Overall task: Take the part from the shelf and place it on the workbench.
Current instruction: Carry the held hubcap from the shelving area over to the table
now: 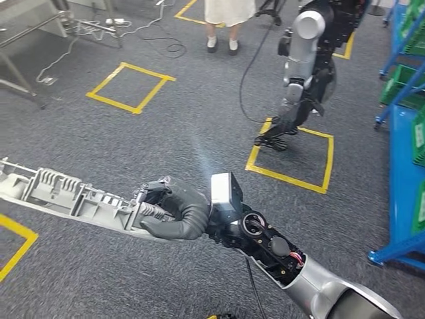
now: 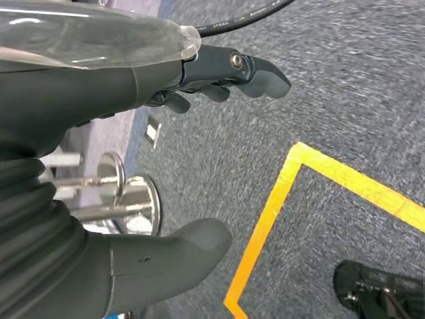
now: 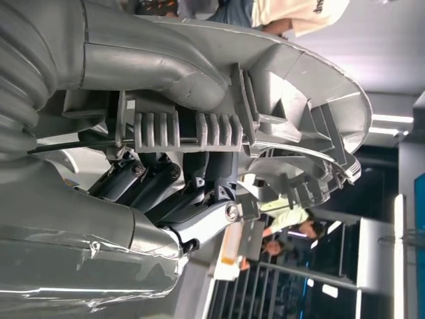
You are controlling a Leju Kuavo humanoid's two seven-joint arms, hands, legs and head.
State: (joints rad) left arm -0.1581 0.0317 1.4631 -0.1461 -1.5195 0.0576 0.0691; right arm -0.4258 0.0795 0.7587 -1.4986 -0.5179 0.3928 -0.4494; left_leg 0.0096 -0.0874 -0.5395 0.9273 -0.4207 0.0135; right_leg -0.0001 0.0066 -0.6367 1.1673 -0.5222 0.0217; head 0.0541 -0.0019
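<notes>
The blue shelf stands at my right, over grey carpet marked with yellow tape. I judge this the carrying step: my right hand has its fingers wrapped round the long grey part, held level above the floor. My left hand hangs with fingers spread, holding nothing. Next I must find the surface and lower the part flat.

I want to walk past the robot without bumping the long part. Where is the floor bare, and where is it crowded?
Bare carpet runs between the grey part in the right hand and the far yellow square. It is crowded on the right: another robot's black limb hangs over another taped square beside the blue shelf, near a black cable.
</notes>
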